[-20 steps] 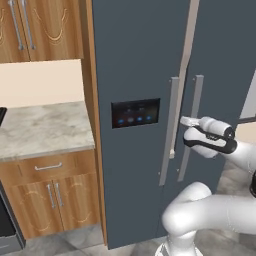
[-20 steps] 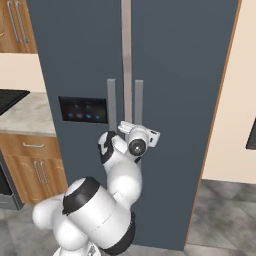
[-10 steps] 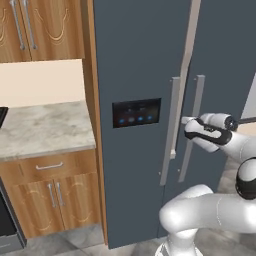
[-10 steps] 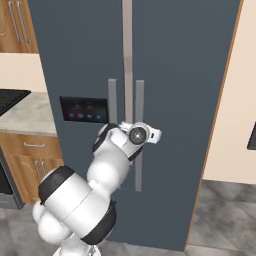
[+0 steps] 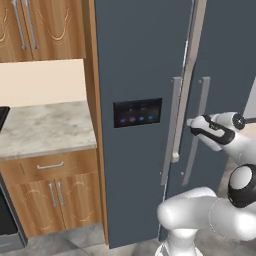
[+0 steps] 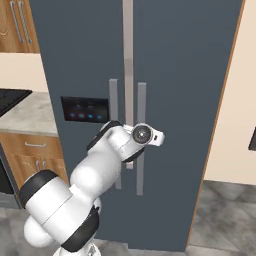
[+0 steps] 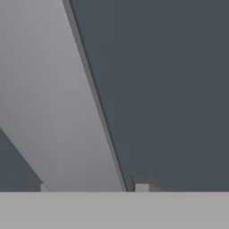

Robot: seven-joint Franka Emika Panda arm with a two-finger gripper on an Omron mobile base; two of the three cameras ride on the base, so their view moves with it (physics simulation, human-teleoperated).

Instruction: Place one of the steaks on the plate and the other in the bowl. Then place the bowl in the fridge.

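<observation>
Apparently the end effector (image 5: pixel 190 123) sits against the fridge (image 5: pixel 145 70) handle (image 5: pixel 175 120); its spread unclear; it could slip off pulling.

fridge (image 5: pixel 145 60) top cut off, hand (image 5: pixel 191 123) fingers visible on either side of handle (image 5: pixel 198 131)

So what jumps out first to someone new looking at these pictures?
The tall slate-grey fridge, doors meeting at two long grey handles. The white arm's gripper sits right at the handles, at mid-height, beside the black panel with blue lights. To the left, a marble counter over wooden cabinets.
</observation>
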